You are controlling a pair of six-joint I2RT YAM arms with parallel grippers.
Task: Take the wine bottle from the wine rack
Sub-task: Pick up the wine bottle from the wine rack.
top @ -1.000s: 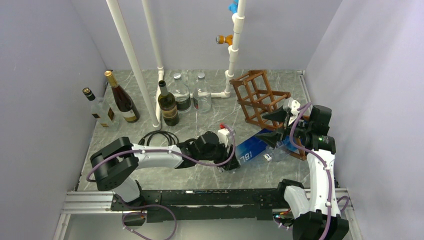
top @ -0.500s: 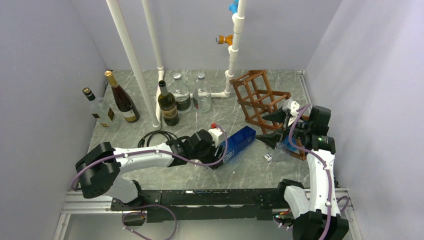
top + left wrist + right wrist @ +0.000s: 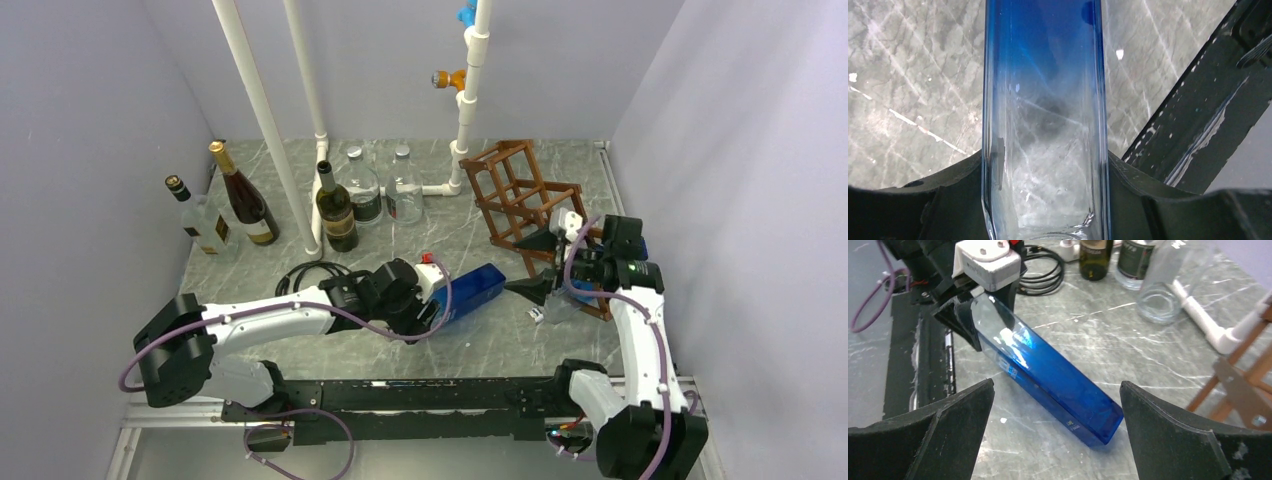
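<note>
Your left fingers (image 3: pixel 923 210) were clamped on the blue wine bottle (image 3: pixel 472 290), hiding its clear end. It sat left of the wine rack (image 3: pixel 520 195), apart from it. Your right fingers (image 3: pixel 943 435) stood wide apart, empty.

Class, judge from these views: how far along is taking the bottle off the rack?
Done: the bottle is out of the rack, apart from it. In hand: the left fingers grip its clear end. Left: probably passing it to the right fingers and letting go; the right fingers stand open, empty.
</note>
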